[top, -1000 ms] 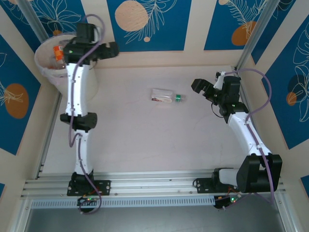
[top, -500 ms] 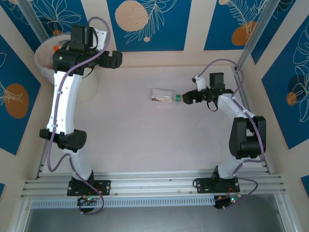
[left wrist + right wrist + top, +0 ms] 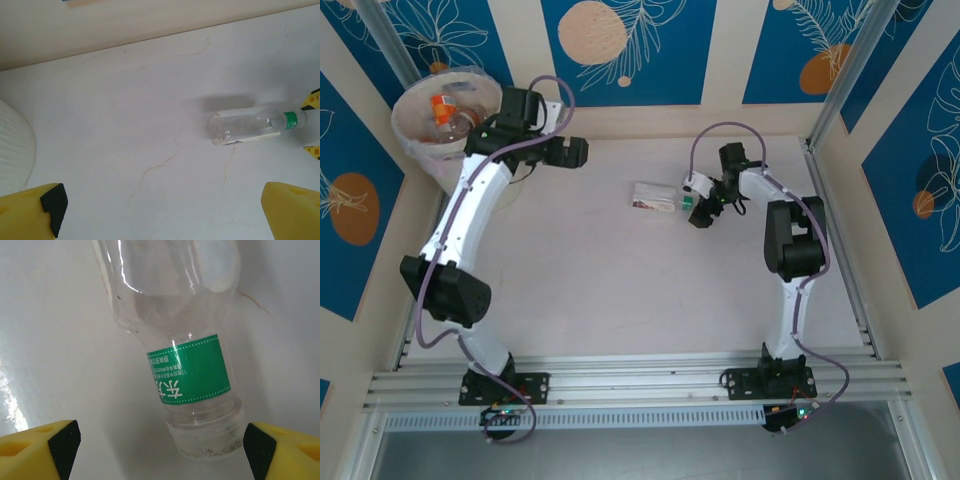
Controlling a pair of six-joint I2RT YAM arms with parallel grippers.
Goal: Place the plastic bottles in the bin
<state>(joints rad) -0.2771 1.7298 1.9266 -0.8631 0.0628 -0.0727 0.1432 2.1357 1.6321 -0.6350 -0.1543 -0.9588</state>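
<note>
Blue wall panels point(image 3: 625, 45) printed with orange discs close round a pale, faintly veined table point(image 3: 590, 280). From the top camera, the bin point(image 3: 410, 130) stands in the far left corner with an orange-labelled bottle point(image 3: 442, 108) lying inside it. The left gripper point(image 3: 575, 152) hangs just beside the bin, over the table. A clear bottle point(image 3: 655, 197) lies on its side near the middle of the far half of the table, and the right gripper point(image 3: 696, 208) sits at its neck end. On the left wrist camera, the left gripper point(image 3: 162, 210) stands wide, its yellow fingertips at the two lower corners with nothing between them. The bin's ribbed white wall point(image 3: 12, 145) curves in at the left edge, and the bottle point(image 3: 245, 130) lies well off toward the right. On the right wrist camera, the bottle point(image 3: 175, 305) runs up the view from its neck, a green band point(image 3: 192, 372) with white characters wrapped just above the pale ribbed cap point(image 3: 207, 437). The right gripper point(image 3: 162, 442) straddles that cap with its jaws parted — one finger point(image 3: 62, 445) clear of it across bare table, the other just beside the cap's edge; whether that one touches cannot be told.
</note>
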